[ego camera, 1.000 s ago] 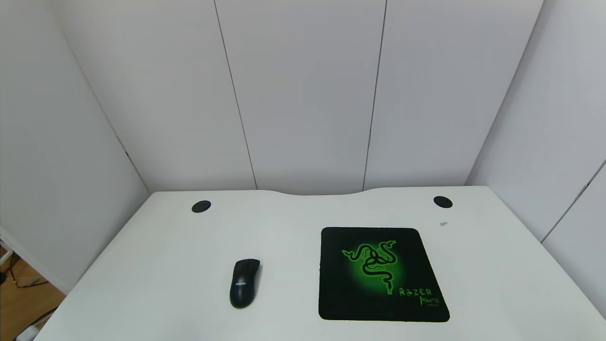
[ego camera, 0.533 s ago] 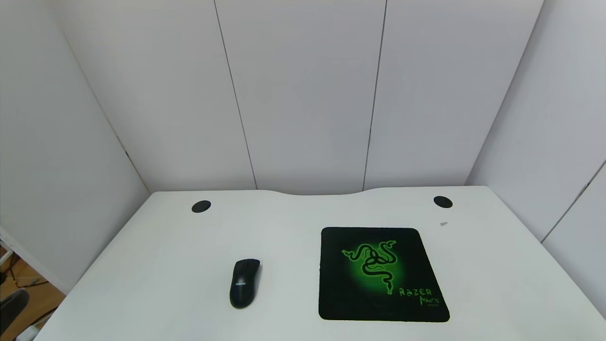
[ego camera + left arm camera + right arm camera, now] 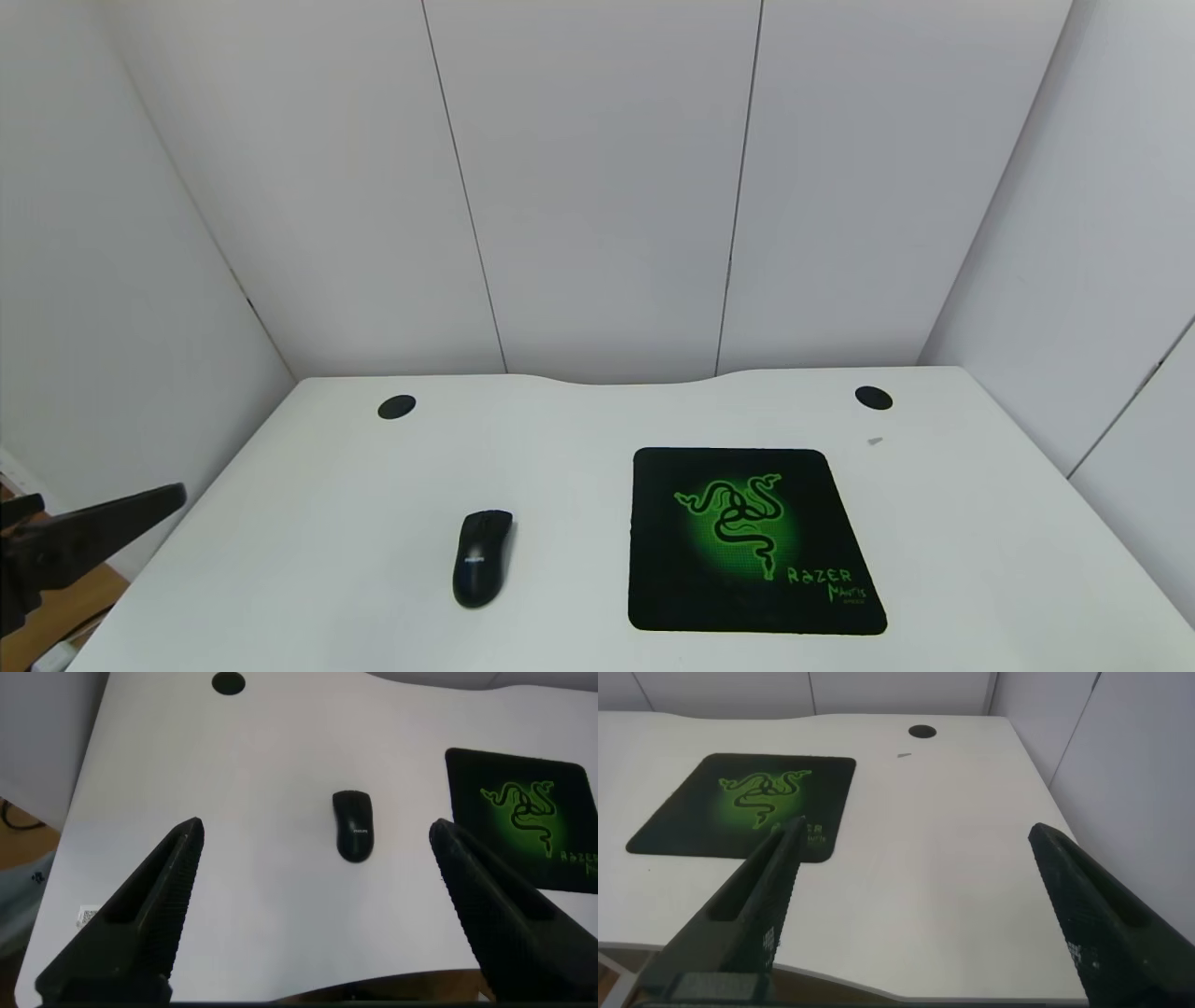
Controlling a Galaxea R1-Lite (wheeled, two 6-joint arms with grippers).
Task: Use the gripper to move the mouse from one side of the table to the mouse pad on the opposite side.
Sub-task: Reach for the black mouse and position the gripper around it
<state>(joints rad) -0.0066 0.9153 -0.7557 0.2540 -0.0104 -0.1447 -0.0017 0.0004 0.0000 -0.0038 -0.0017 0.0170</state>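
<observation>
The Philips-style black mouse [image 3: 483, 558] lies flat on the left half of the white bench [image 3: 308, 485], nose toward the rear wall, well apart from the Razer mouse pad [image 3: 752, 539] on the right half; the gap between them is bare, which should allow a straight carry across.

The left gripper [image 3: 318, 891] hangs above the bench's left side, fingers [image 3: 140, 915] spread wide and empty, framing the mouse, probably lined up for a descent. In the head view only one finger tip shows at the left edge.

The right gripper [image 3: 920, 910] waits near the bench's front right, fingers wide apart, holding nothing. Neither arm body is visible.
</observation>
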